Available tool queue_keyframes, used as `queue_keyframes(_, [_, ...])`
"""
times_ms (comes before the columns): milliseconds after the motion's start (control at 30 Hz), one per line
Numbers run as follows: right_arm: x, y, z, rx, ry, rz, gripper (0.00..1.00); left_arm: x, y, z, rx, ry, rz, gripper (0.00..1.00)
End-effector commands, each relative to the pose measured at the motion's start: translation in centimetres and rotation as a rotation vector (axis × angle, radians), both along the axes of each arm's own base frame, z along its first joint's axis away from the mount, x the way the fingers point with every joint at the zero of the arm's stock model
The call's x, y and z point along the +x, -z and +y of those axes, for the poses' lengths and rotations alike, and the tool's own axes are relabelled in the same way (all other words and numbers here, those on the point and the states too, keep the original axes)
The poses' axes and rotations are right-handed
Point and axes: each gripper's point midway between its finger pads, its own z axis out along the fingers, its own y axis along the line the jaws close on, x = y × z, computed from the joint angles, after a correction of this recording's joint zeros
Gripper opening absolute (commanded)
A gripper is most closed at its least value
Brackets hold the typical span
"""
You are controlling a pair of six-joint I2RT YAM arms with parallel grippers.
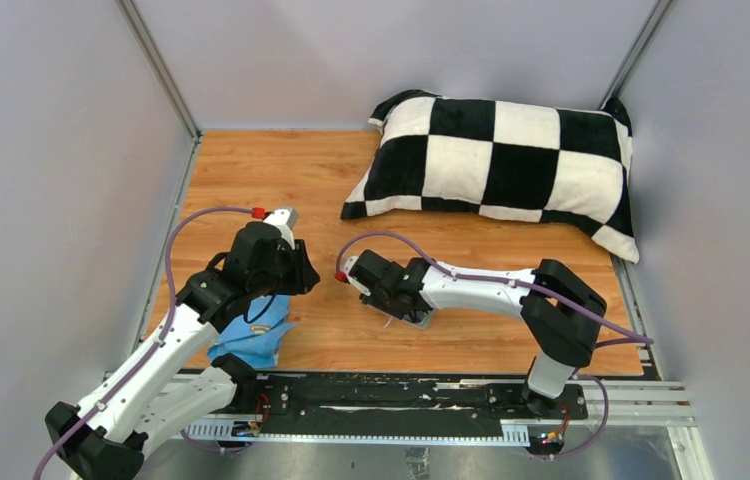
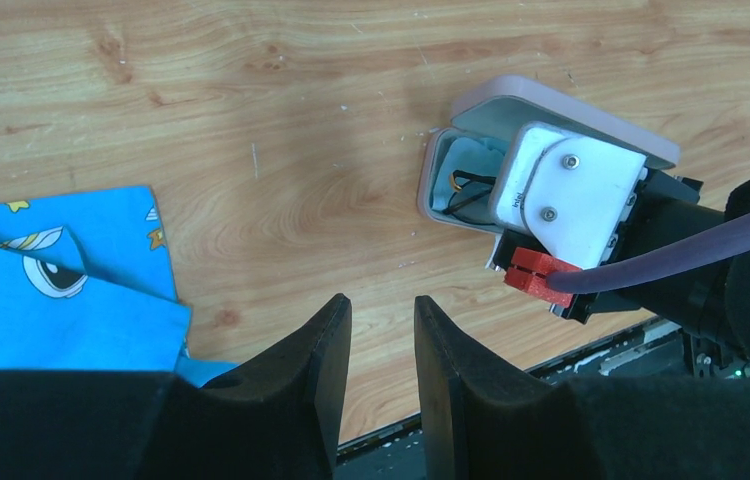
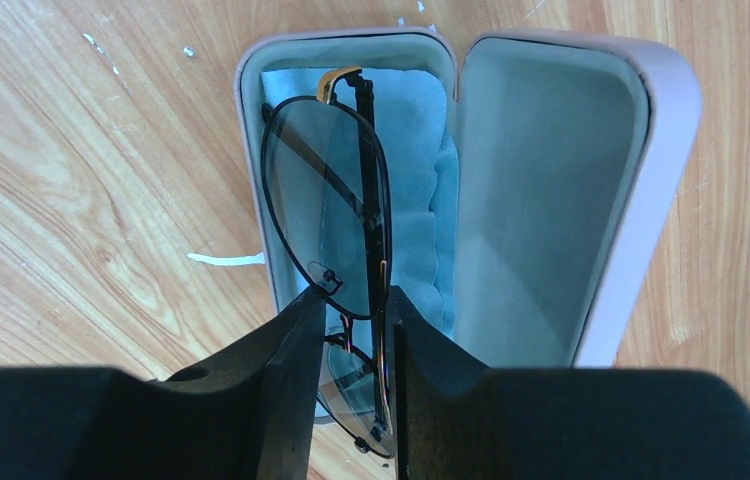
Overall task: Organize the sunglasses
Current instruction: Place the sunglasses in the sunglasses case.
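Note:
The sunglasses (image 3: 326, 200), thin dark frame with tinted lenses and folded temples, stand on edge partly inside the open pink case (image 3: 651, 120), over its light-blue lining. My right gripper (image 3: 351, 300) is opening around the sunglasses at the bridge end, just above the case's near end. In the left wrist view the case (image 2: 561, 105) lies open with a bit of dark frame (image 2: 466, 195) showing under the right wrist. My left gripper (image 2: 383, 305) is open and empty above bare wood, left of the case. In the top view the right gripper (image 1: 406, 310) hides most of the case.
A light-blue printed cloth (image 1: 251, 340) lies under the left arm near the front edge and also shows in the left wrist view (image 2: 51, 290). A black-and-white checked pillow (image 1: 501, 165) fills the back right. Grey walls enclose the table.

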Motion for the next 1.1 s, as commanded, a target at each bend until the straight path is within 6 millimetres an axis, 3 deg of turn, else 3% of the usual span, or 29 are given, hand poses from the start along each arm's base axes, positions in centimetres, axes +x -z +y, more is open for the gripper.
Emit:
queue_keyframes(0, [-0.9,0.4,0.2,-0.021,-0.031,0.031,0.33,0.1,-0.3,-0.3,-0.027,0.008,-0.013,0.35])
queue_keyframes(267, [-1.1,1.6,-0.2,-0.054,-0.023,0.051,0.39,0.0,0.1,-0.6,-0.034,0.014,-0.001,0.35])
queue_keyframes(400, [-0.9,1.2,-0.3,-0.053,-0.016,0.037,0.53,0.1,0.0,-0.6,-0.036,0.015,-0.002,0.35])
queue_keyframes(567, [-0.9,0.3,-0.4,-0.042,-0.008,0.028,0.63,0.1,0.0,-0.8,-0.044,0.02,0.0,0.35])
queue_keyframes(967, [-1.3,-6.3,-0.5,0.09,0.006,-0.031,0.64,0.5,0.1,-1.7,-0.066,0.038,0.013,0.35])
queue_keyframes(1067, [-0.6,-8.2,-1.0,0.139,0.053,-0.082,0.64,0.6,0.4,-1.9,-0.068,0.039,0.022,0.35])
